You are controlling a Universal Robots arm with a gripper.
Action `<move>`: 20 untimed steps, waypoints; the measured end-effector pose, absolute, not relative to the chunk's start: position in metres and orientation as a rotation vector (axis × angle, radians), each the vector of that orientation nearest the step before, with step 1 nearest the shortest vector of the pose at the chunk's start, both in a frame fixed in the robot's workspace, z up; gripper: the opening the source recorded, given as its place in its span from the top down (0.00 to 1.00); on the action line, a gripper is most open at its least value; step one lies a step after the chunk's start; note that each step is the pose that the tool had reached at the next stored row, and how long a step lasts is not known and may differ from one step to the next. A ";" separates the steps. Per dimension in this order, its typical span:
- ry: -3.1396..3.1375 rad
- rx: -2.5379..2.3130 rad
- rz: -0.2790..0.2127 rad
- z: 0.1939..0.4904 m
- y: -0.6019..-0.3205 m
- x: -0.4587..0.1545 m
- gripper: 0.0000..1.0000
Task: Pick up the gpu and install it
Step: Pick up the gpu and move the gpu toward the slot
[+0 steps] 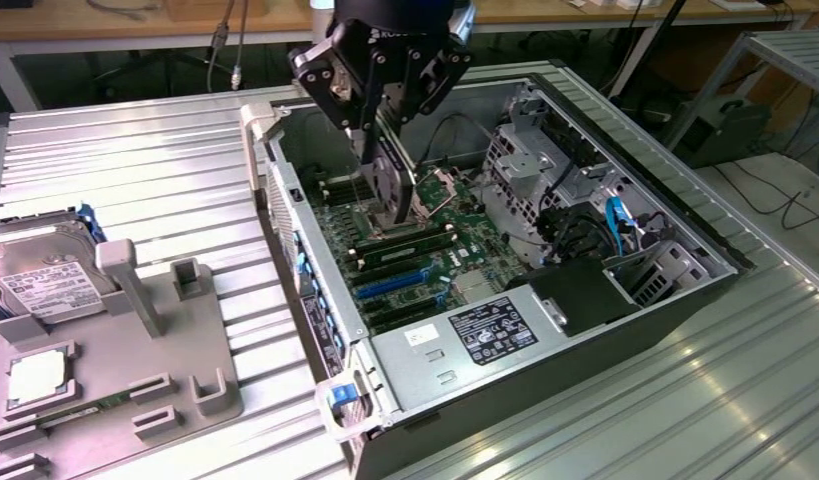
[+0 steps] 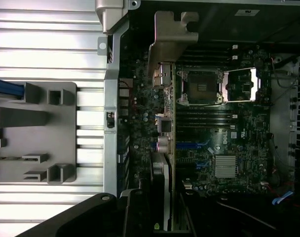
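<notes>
The gpu [image 1: 390, 185] hangs edge-down inside the open computer case [image 1: 297, 215], above the motherboard [image 1: 443, 250]. My gripper [image 1: 380, 135] is shut on its upper edge. In the wrist view the gpu [image 2: 166, 123] is seen edge-on, with its silver end bracket [image 2: 172, 39] toward the top of the picture. There my gripper [image 2: 160, 212] clamps the card from both sides. The card sits over the CPU socket [image 2: 199, 86] and memory slots, a little away from the blue expansion slots [image 1: 389, 285]. I cannot tell whether its lower edge touches the board.
A grey parts fixture [image 1: 182, 350] lies at the exterior view's left, holding a silver hard drive [image 1: 42, 275], a processor chip [image 1: 36, 375] and a RAM stick [image 1: 76, 415]. The case's drive cage [image 1: 543, 170] and power supply [image 1: 569, 295] stand toward the exterior view's right.
</notes>
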State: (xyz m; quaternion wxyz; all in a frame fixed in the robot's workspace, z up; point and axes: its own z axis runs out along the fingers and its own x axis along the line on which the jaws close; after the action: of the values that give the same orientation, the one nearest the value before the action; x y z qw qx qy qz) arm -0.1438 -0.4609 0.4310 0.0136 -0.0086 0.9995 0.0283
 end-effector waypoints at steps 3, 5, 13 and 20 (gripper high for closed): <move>3.113 -0.027 0.088 0.431 -0.461 -0.139 0.72; 3.113 -0.027 0.088 0.431 -0.461 -0.136 0.72; 3.113 -0.027 0.088 0.431 -0.461 -0.123 0.72; 3.113 -0.027 0.088 0.431 -0.461 -0.112 0.72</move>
State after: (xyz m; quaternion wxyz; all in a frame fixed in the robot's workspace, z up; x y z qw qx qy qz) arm -0.1120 -0.4608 0.4310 0.0136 -0.0086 0.9995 0.0283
